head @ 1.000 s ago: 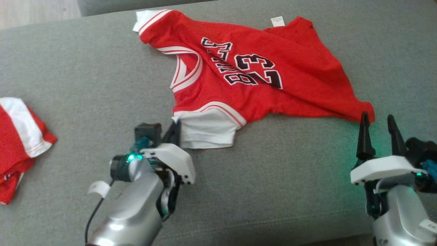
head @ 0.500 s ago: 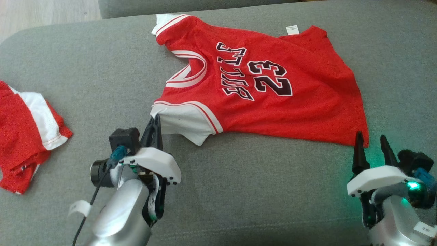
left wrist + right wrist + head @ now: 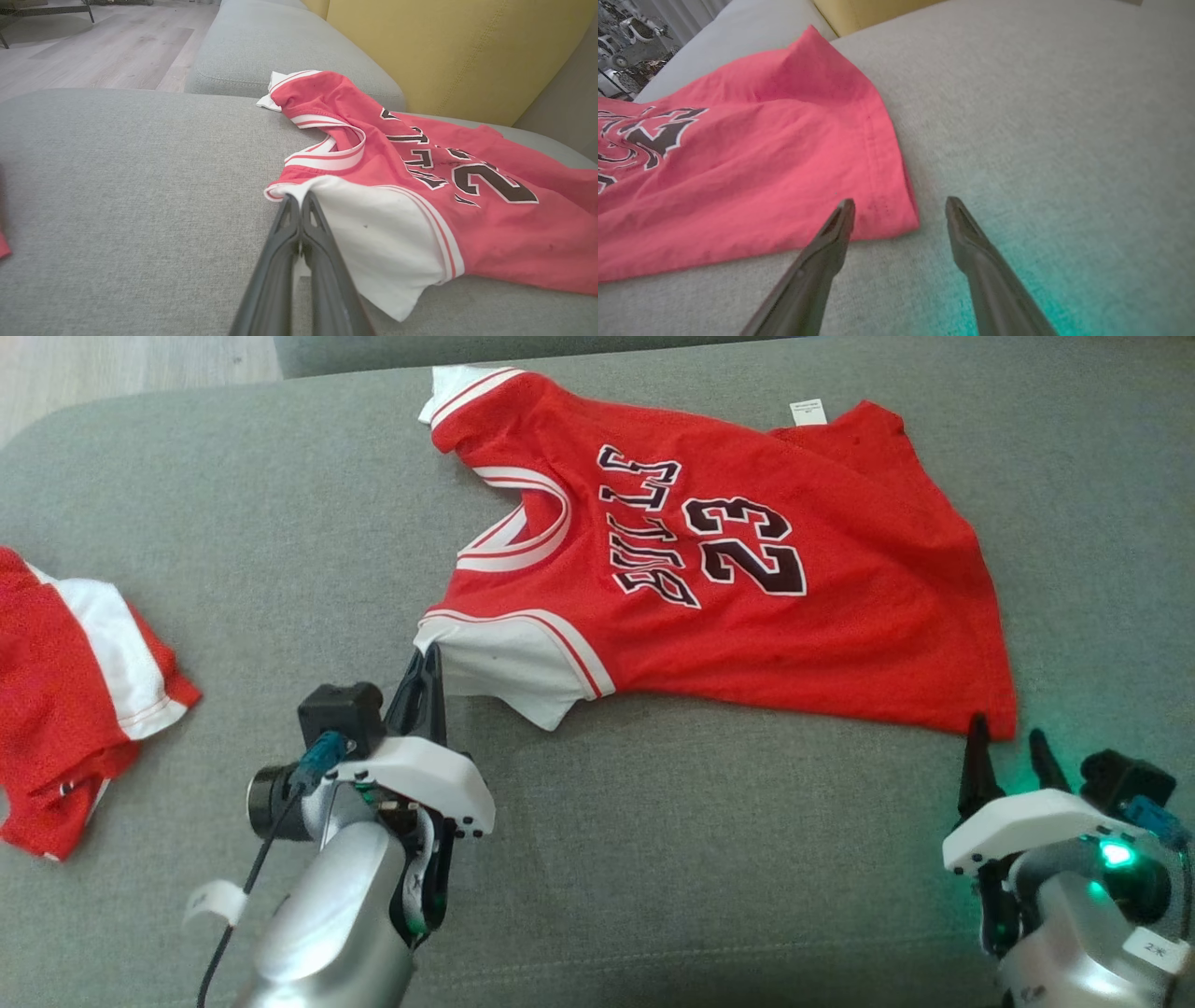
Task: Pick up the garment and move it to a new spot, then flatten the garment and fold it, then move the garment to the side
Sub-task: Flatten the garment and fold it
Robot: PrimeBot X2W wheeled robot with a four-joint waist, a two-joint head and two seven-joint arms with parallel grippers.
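The red "23" jersey (image 3: 747, 616) lies spread on the grey sofa (image 3: 233, 523), neck to the left and hem to the right. My left gripper (image 3: 428, 658) is shut on the edge of its white near sleeve (image 3: 373, 233), seen up close in the left wrist view with the left gripper (image 3: 299, 200) pinching the cloth. My right gripper (image 3: 1005, 728) stands open just short of the hem's near corner. In the right wrist view the right gripper (image 3: 900, 202) has that corner of the jersey (image 3: 738, 158) lying between its tips, untouched.
A second red and white garment (image 3: 65, 691) lies bunched at the sofa's left edge. A yellow back cushion (image 3: 444, 46) rises behind the jersey. Wooden floor (image 3: 93, 42) shows beyond the seat. Bare grey cushion runs along the front.
The camera has shifted. The left gripper drew the white sleeve leftward and the wrinkled jersey now lies flatter. The right gripper stayed open by the hem corner.
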